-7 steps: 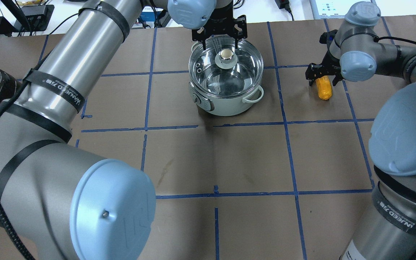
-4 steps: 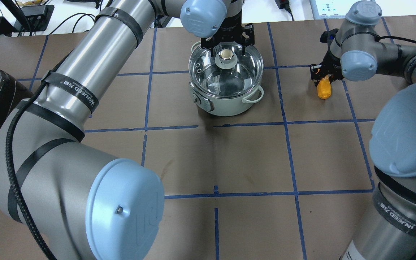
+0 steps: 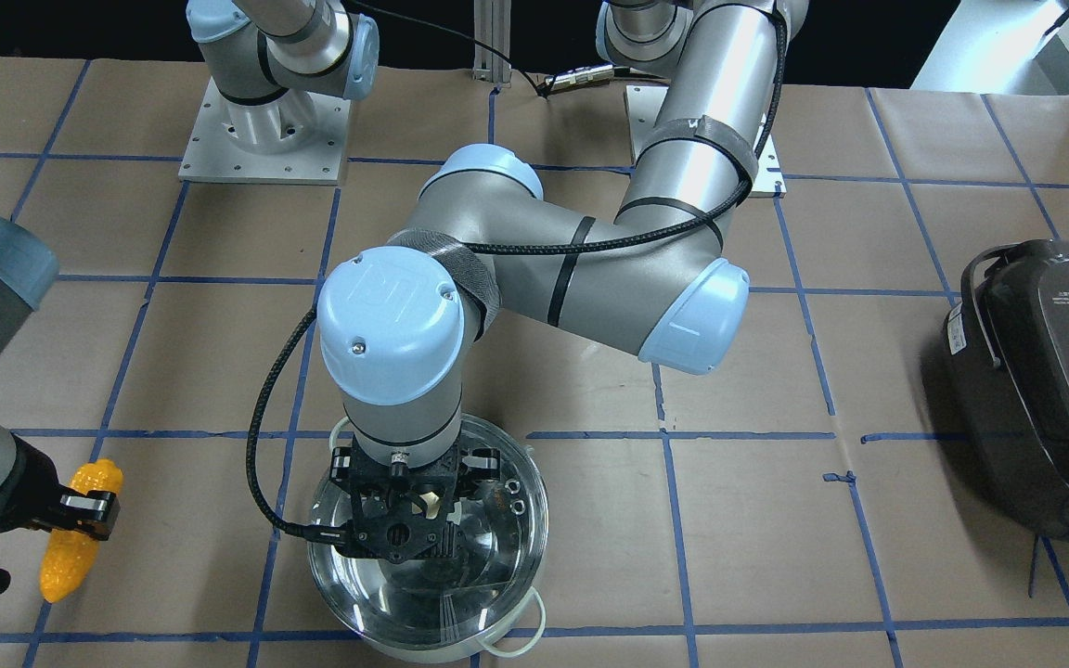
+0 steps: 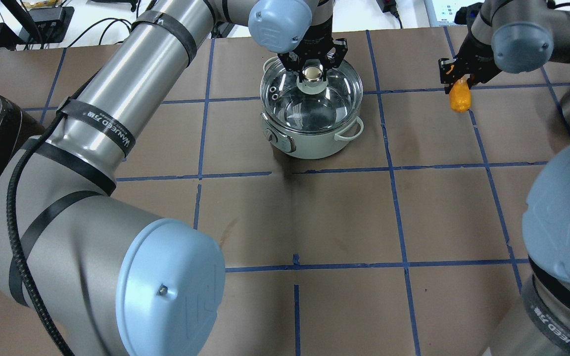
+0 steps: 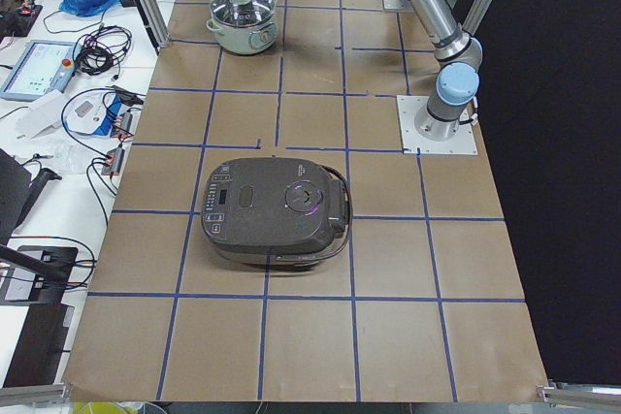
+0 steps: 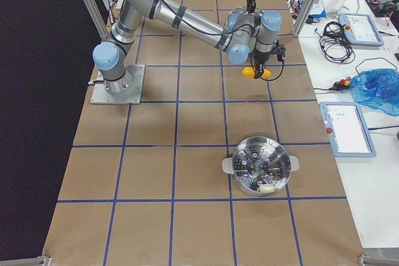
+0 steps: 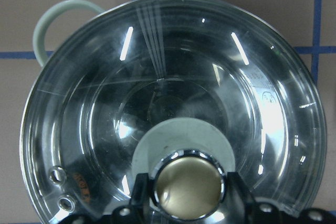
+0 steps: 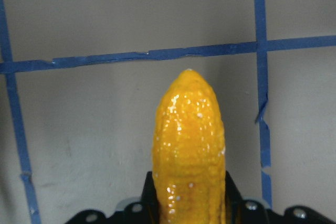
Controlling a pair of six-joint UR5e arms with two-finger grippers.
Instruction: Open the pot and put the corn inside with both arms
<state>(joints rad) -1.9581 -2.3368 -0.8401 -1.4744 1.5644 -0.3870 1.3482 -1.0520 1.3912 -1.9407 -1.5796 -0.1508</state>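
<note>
Brown table (image 4: 344, 222) with blue tape grid (image 4: 235, 174); seemingly white bench (image 6: 380, 191) beside.

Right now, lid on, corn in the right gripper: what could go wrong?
1. The left gripper straddles the shiny round knob of the lid; grip firmness is unclear, so the lid could slip or tilt when lifted.
2. The right gripper pinches the corn around its middle; it may swing or drop in transit.
3. The left arm hangs over the pot; bringing the corn early risks a collision.

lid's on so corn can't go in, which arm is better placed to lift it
Left. Left hand brackets the clear glass lid's silver knob on the round pale-green pot; right hand holds the yellow corn cob.
</note>
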